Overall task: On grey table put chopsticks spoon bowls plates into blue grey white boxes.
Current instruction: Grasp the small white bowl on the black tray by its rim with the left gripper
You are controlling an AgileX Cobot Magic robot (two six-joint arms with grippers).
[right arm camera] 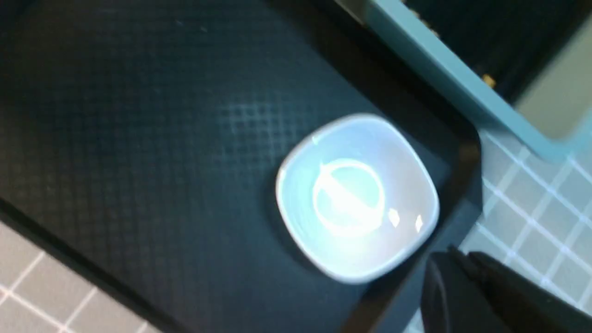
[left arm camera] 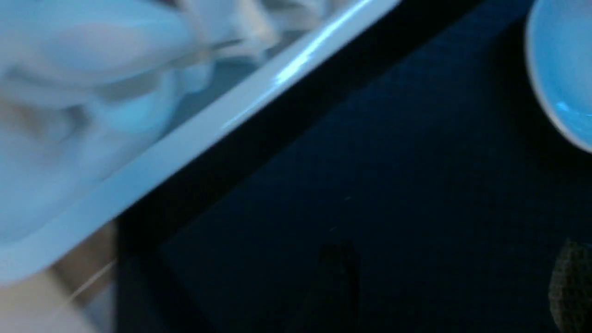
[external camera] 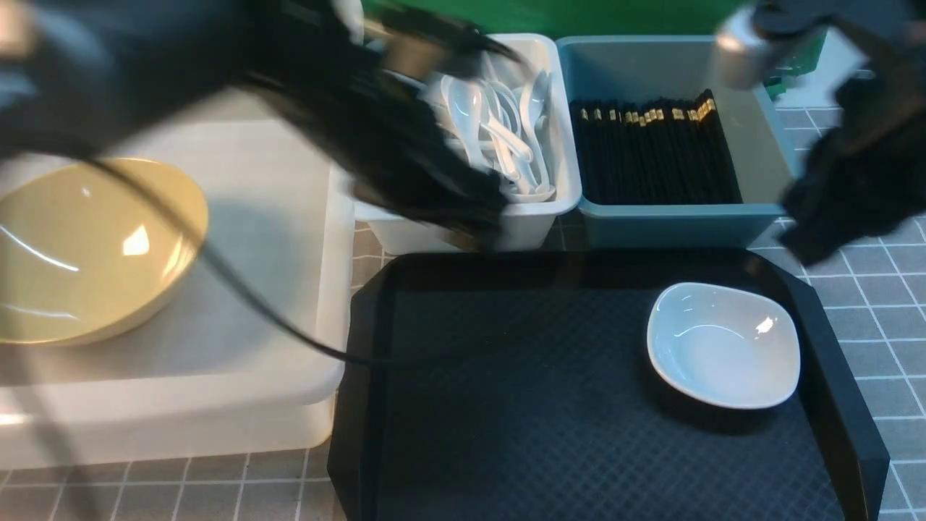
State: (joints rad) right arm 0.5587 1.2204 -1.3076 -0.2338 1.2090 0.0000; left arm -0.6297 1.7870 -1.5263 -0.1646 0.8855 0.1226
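Showing front view: yellow bowl [external camera: 94, 250] in large white box [external camera: 275, 325], left; white dish [external camera: 723, 346] on black tray [external camera: 506, 398], lower right; left gripper [external camera: 477, 217] blurred, cannot tell its opening | left wrist: grey-white box [left arm camera: 231, 125] beside tray | right wrist: right gripper [right arm camera: 455, 259] together, empty, near dish.

**Black, white and teal on a grey grid**

The grey table [external camera: 886, 289] is patterned with small square tiles ruled by thin white lines. The tray [external camera: 542, 405] is black, embossed all over with a fine diamond weave. The dish [external camera: 723, 346] is glossy white, and the bowl [external camera: 87, 250] is glossy olive-yellow. One box [external camera: 275, 376] is translucent white, one [external camera: 561, 195] pale grey-white, one [external camera: 673, 224] teal-blue. The spoons [external camera: 499, 126] are white. The chopsticks [external camera: 651, 155] are black with gold bands. The backdrop [external camera: 579, 14] is green, and the left arm [external camera: 391, 145] is black.
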